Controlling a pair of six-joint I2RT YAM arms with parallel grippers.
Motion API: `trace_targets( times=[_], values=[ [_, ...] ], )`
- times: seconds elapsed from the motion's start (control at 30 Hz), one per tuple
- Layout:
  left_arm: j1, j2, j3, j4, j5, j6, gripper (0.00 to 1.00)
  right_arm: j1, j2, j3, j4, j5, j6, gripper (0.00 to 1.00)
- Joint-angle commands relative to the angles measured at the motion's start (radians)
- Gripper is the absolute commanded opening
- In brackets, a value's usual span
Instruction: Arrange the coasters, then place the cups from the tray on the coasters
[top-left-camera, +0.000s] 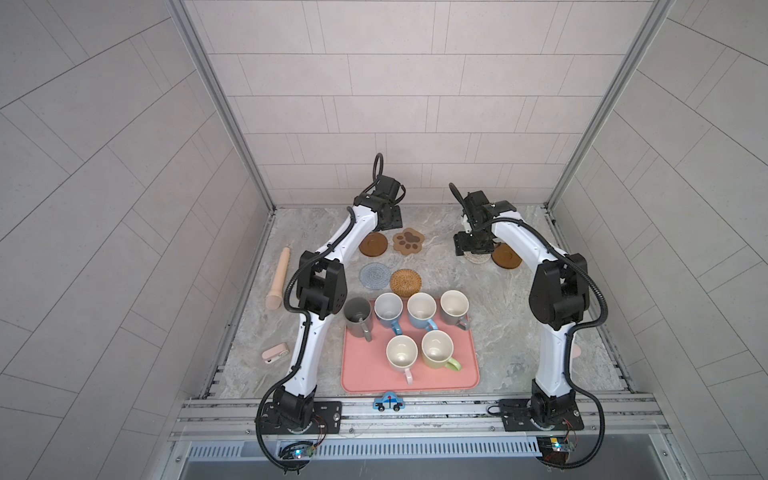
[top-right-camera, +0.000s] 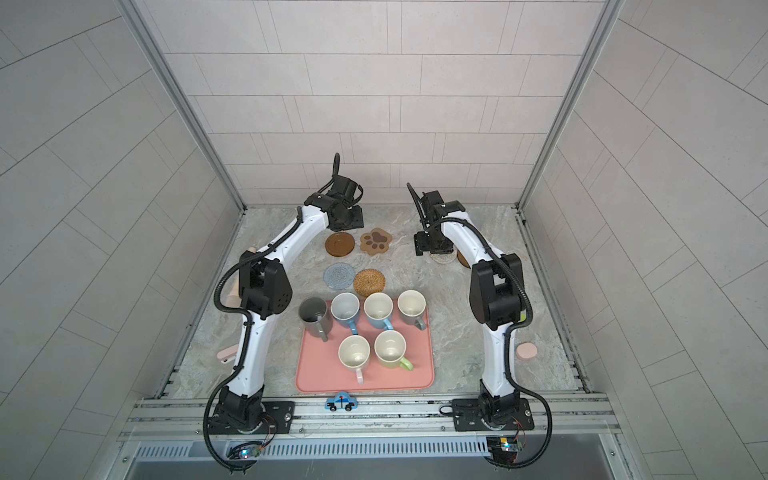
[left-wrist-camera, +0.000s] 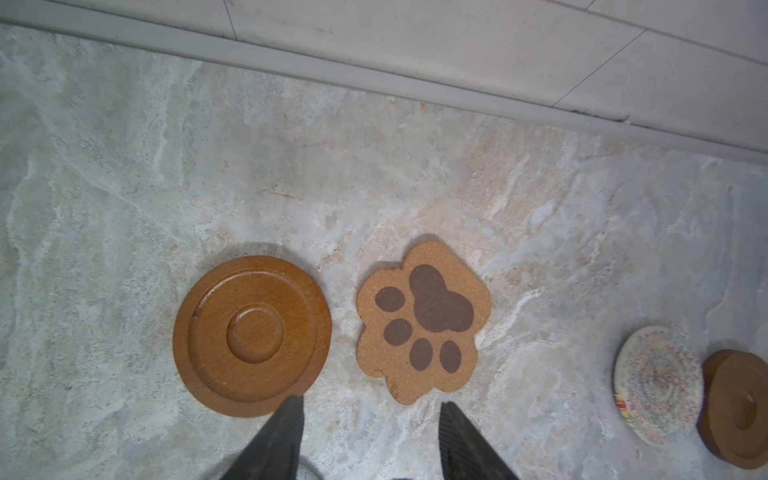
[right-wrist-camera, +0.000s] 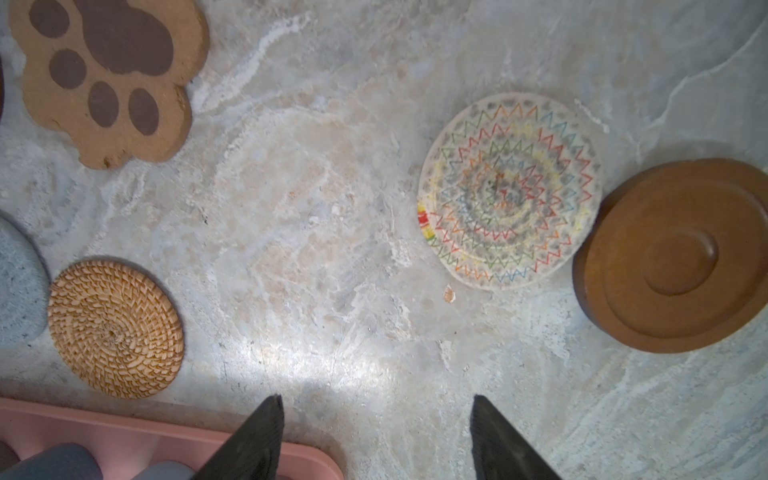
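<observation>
Hovering with jaws parted and nothing between them, the left claw sits low over the gap between a brown disc and a paw mat, both just past its fingertips and lying flat, close but apart. That spacing looks meant to give each cup its own spot.

The right claw is likewise open and empty. Ahead of it and off to its outer side, a cream mat meets a second brown disc; whether they touch or overlap I cannot tell, but this pair probably needs parting. A rattan mat and a grey-blue mat lie to its inner side. All six cups wait on the tray behind both claws, none yet on a mat.
</observation>
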Motion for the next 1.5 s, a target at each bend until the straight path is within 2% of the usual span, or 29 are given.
trace_targets(
  times=[0.0,0.23,0.4,0.73,0.97,1.47],
  values=[
    [-0.005,-0.078,-0.045,0.013,-0.027,-0.011,0.59,-0.011,0.051,0.065,-0.006,0.001,0.008,0.73],
    [-0.003,-0.187,-0.224,0.134,-0.042,-0.044,0.60,-0.058,0.176,0.196,-0.023,0.015,0.062,0.73],
    [-0.002,-0.230,-0.299,0.196,-0.048,-0.083,0.61,-0.086,0.259,0.250,-0.018,0.006,0.100,0.73],
    [-0.001,-0.269,-0.367,0.207,-0.015,-0.101,0.61,-0.116,0.362,0.336,-0.005,-0.009,0.137,0.72],
    [0.001,-0.261,-0.363,0.221,0.009,-0.121,0.61,-0.133,0.395,0.335,0.015,-0.077,0.153,0.72],
    [0.002,-0.284,-0.381,0.198,-0.033,-0.108,0.61,-0.129,0.458,0.325,0.047,-0.150,0.185,0.70]
  ],
)
